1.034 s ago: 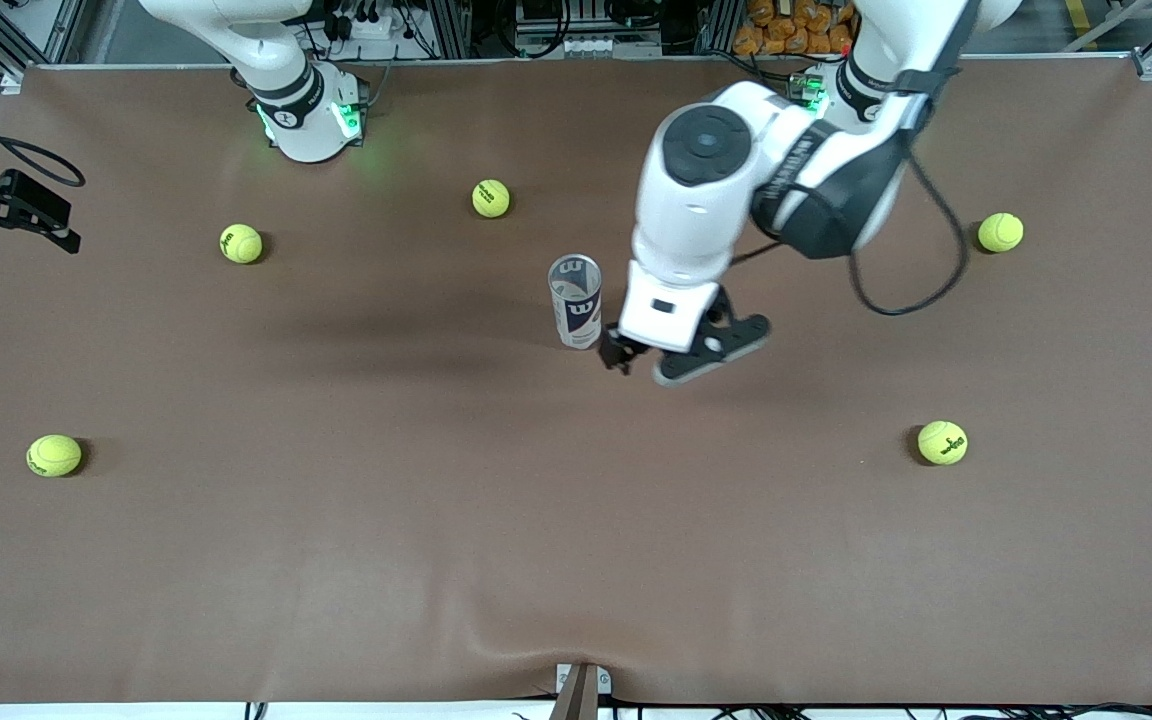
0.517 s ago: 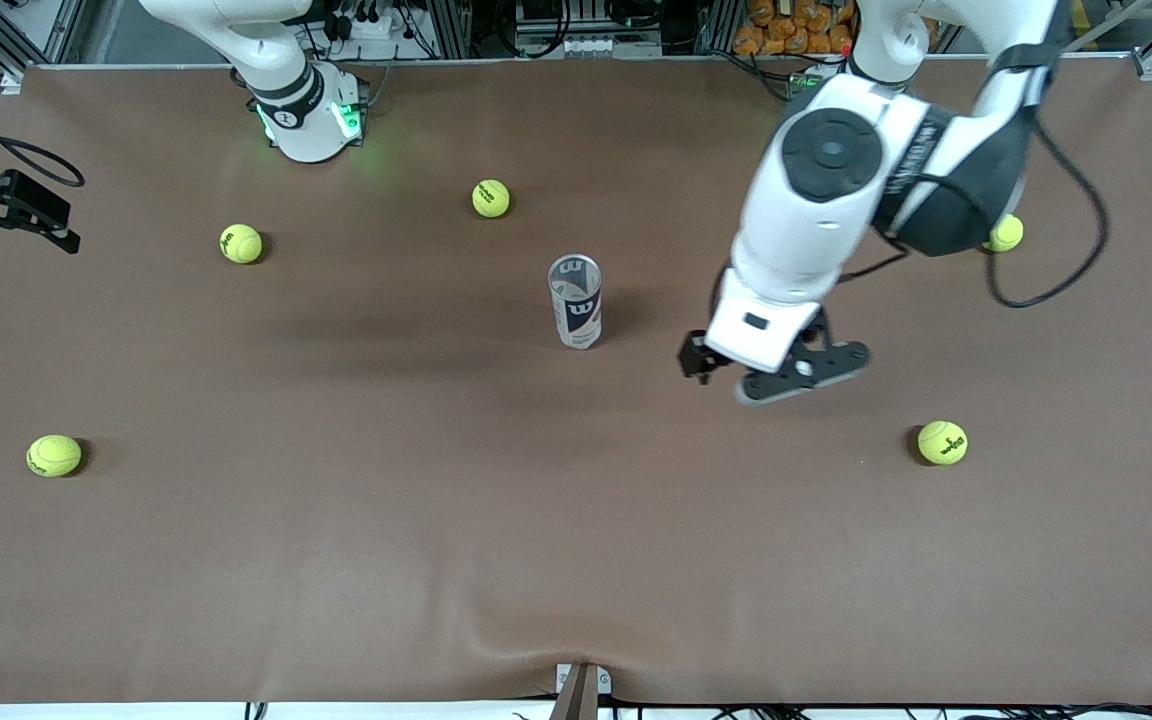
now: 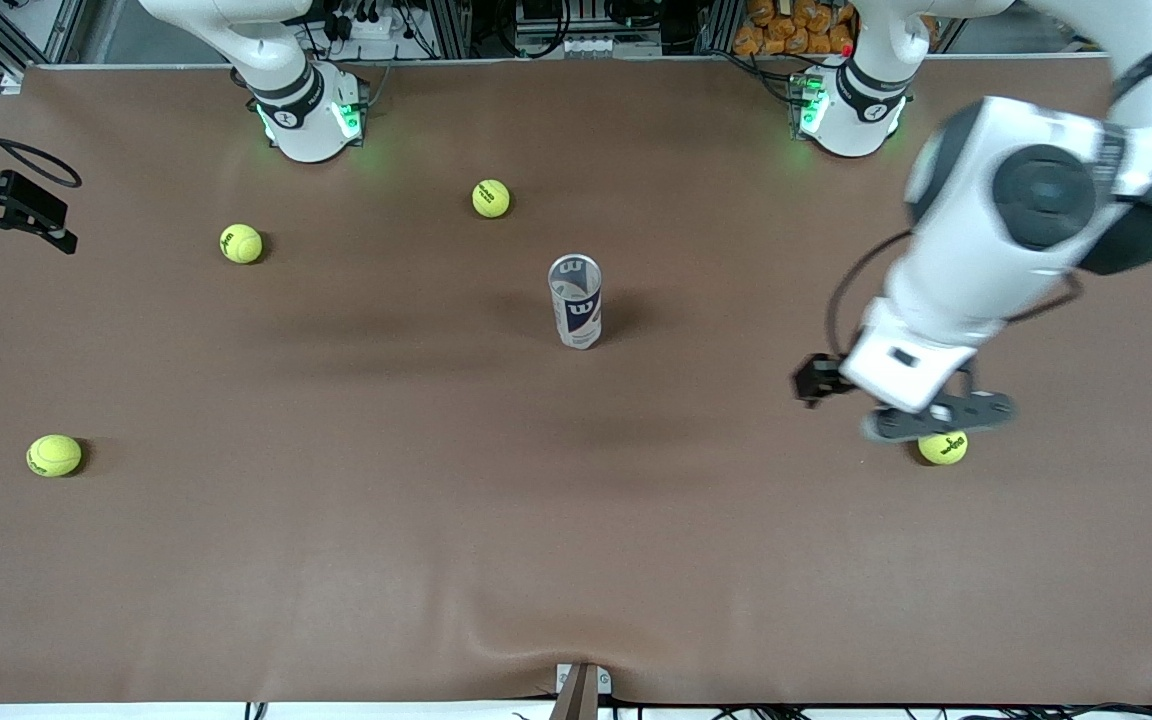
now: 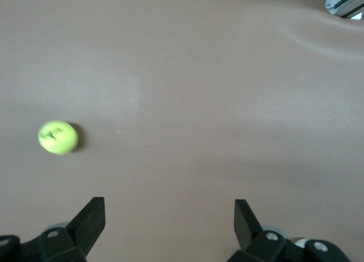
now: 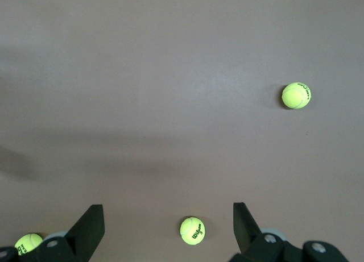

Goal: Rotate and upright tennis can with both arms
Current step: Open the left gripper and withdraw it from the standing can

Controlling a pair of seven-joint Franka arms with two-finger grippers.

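Observation:
The tennis can [image 3: 575, 300] stands upright on the brown table mat near the middle, silver rim up, with nothing touching it. My left gripper [image 3: 876, 405] hangs open and empty well away from the can, toward the left arm's end of the table, over a tennis ball [image 3: 944, 449]. In the left wrist view its fingers [image 4: 169, 208] are spread wide over bare mat, with that ball [image 4: 57, 137] off to one side. My right gripper [image 3: 6, 215] waits open at the right arm's end of the table; its wrist view shows wide-apart fingers [image 5: 168, 216] over the mat.
Loose tennis balls lie scattered on the mat: one [image 3: 491, 198] near the bases, one [image 3: 241, 243] and another [image 3: 54, 455] toward the right arm's end. The right wrist view shows the same balls [image 5: 192, 230] [image 5: 296, 95] [image 5: 28, 242].
The left arm has swung away from beside the can toward its own end of the table, gripper open throughout. The can and the right arm have not moved.

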